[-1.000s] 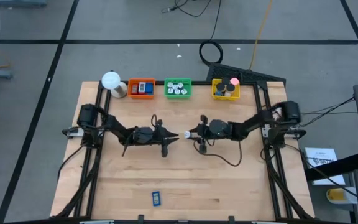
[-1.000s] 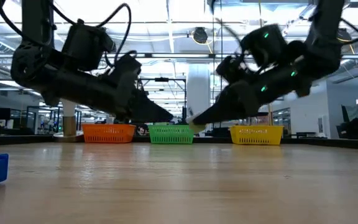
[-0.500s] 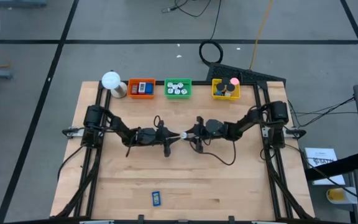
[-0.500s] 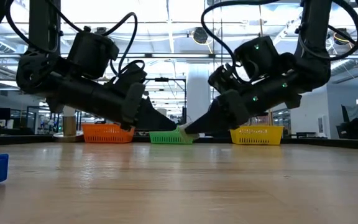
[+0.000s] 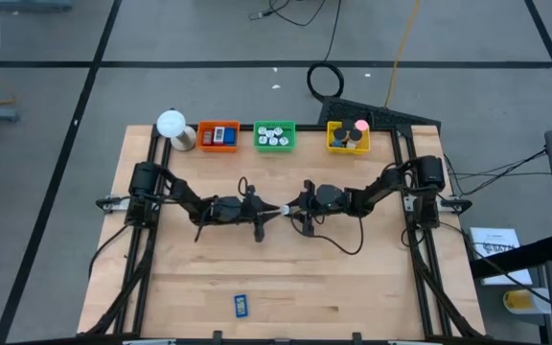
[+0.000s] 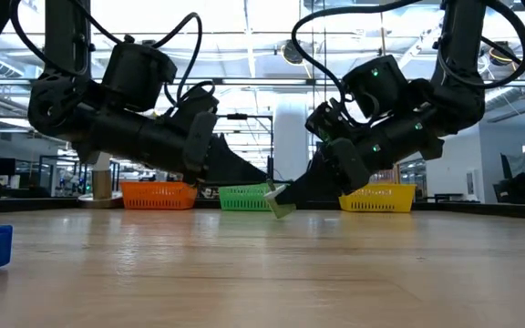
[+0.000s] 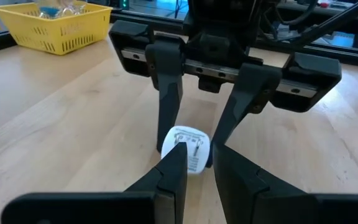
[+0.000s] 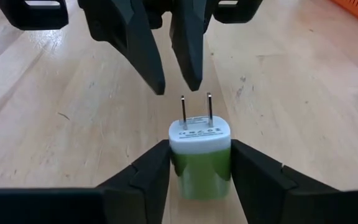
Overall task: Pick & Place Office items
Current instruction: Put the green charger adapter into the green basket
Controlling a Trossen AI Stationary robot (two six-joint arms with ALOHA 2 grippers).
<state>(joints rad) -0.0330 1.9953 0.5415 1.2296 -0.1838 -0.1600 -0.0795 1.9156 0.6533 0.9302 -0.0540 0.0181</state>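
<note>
A small charger plug [image 8: 200,158], green body with a white face and two metal prongs, sits between the fingers of my right gripper [image 8: 200,177] at mid-table [image 5: 284,207]. My left gripper [image 7: 197,163] faces it from the table's left. Its fingers are narrowly open, and their tips [image 8: 160,87] stand just beyond the prong ends, touching nothing that I can see. In the low view the plug [image 6: 280,202] hangs tilted close above the wood between the two grippers. My right gripper pinches the plug's green body by its two sides [image 8: 174,163] between its two fingers. The fingers come nearly level from the table's right, slanting a little down. The prongs [image 8: 196,109] point away toward my left gripper. Whether the plug's lower end touches the table, I cannot tell.
Along the far edge stand an orange tray [image 5: 218,135], a green tray [image 5: 274,135] and a yellow tray [image 5: 347,136], each with small items, and a white ball lamp [image 5: 172,125] at the far left. A blue flat piece [image 5: 241,306] lies near the front edge.
My right gripper has sunk, carrying the plug. In the low view the plug now hangs lower and more tilted than half a second ago.
</note>
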